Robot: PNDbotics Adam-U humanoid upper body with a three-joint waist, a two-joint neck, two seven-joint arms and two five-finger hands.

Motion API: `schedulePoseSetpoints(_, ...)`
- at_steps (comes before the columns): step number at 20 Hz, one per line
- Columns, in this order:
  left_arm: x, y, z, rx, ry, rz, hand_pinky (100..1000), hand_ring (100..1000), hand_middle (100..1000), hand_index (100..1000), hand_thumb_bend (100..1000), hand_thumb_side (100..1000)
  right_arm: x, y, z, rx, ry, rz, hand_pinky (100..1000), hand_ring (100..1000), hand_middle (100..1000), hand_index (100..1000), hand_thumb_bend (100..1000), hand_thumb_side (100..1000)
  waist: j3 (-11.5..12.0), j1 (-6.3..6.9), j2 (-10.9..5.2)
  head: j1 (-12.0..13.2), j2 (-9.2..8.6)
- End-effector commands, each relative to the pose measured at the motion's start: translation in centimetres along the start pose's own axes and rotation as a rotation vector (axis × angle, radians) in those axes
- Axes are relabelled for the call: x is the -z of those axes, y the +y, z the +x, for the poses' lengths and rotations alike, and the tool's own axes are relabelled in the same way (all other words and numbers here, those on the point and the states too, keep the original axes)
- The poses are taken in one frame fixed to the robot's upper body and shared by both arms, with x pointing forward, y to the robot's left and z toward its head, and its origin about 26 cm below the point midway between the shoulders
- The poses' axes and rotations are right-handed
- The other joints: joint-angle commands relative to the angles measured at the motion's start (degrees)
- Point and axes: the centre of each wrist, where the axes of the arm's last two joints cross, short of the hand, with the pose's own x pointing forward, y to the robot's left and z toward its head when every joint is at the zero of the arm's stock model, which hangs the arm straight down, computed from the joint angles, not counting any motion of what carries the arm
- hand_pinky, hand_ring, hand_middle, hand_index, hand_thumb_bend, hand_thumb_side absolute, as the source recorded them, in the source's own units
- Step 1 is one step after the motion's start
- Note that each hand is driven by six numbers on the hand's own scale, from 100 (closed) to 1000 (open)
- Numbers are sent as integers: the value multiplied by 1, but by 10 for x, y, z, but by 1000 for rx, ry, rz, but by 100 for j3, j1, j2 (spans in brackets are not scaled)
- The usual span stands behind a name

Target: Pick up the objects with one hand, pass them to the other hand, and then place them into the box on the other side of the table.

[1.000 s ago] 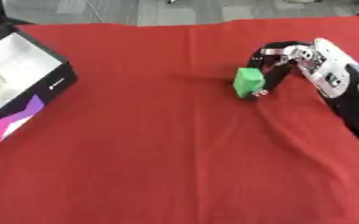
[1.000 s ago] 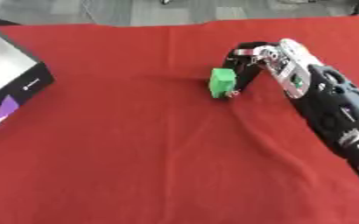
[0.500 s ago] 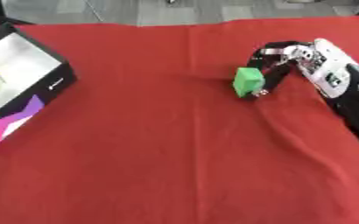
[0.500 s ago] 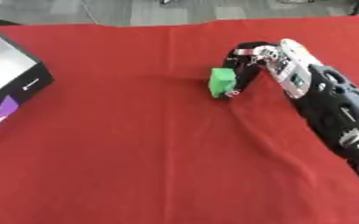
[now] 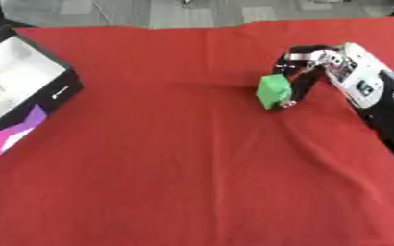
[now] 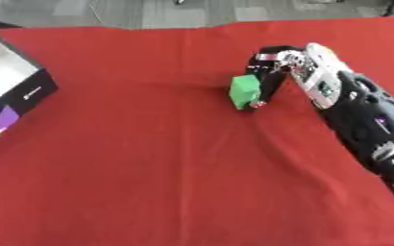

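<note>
A small green block [image 5: 273, 91] sits on the red tablecloth [image 5: 175, 158], right of centre. My right hand [image 5: 305, 67] reaches in from the right edge, its black fingers curled down around the block's right side and top and touching it. The open box [image 5: 15, 91] stands at the left edge, with a white inside, black walls and a pale yellowish thing in it. My left hand shows in neither view.
The red cloth covers the whole table, with a fold running below the block. A grey floor lies beyond the far table edge [image 5: 192, 26]. A purple and pink print on the box's side wall lies at the lower left.
</note>
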Motion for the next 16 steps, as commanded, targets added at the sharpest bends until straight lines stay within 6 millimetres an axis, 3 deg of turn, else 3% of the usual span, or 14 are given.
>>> schedulePoseSetpoints(1, 3, 9, 5, 16, -22, 20, 714, 629, 703, 756, 823, 528, -11, -14, 1, 3, -2, -43, 864, 717, 556, 573, 466, 123, -10, 59, -50, -4, 12)
schedulePoseSetpoints(8, 3, 10, 5, 24, -24, 21, 715, 630, 702, 754, 821, 528, -30, -24, 12, 69, -68, -132, 854, 707, 553, 569, 459, 132, -51, 64, -66, 38, 12)
schedulePoseSetpoints(9, 3, 10, 6, 26, -25, 22, 715, 630, 702, 754, 821, 528, -34, -25, 14, 81, -82, -150, 852, 705, 556, 570, 462, 196, -55, 66, -67, 45, 12)
schedulePoseSetpoints(10, 3, 11, 6, 29, -28, 23, 715, 630, 702, 755, 821, 528, -38, -26, 16, 95, -99, -169, 850, 704, 554, 570, 456, 133, -61, 69, -67, 57, 12)
schedulePoseSetpoints(11, 3, 11, 7, 33, -30, 24, 715, 631, 703, 756, 832, 540, -43, -27, 19, 110, -116, -190, 847, 700, 557, 570, 501, 186, -65, 72, -68, 70, 12)
schedulePoseSetpoints(12, 3, 11, 7, 38, -34, 25, 716, 631, 704, 756, 825, 524, -49, -27, 22, 127, -133, -213, 845, 698, 555, 571, 453, 134, -70, 75, -68, 83, 12)
schedulePoseSetpoints(14, 4, 13, 9, 53, -43, 28, 717, 634, 706, 759, 859, 525, -60, -25, 29, 168, -176, -260, 838, 692, 558, 575, 446, 142, -80, 81, -67, 105, 12)
schedulePoseSetpoints(16, 4, 13, 12, 70, -56, 25, 718, 636, 708, 763, 833, 510, -70, -21, 37, 214, -222, -299, 836, 690, 559, 576, 446, 144, -91, 86, -66, 125, 12)
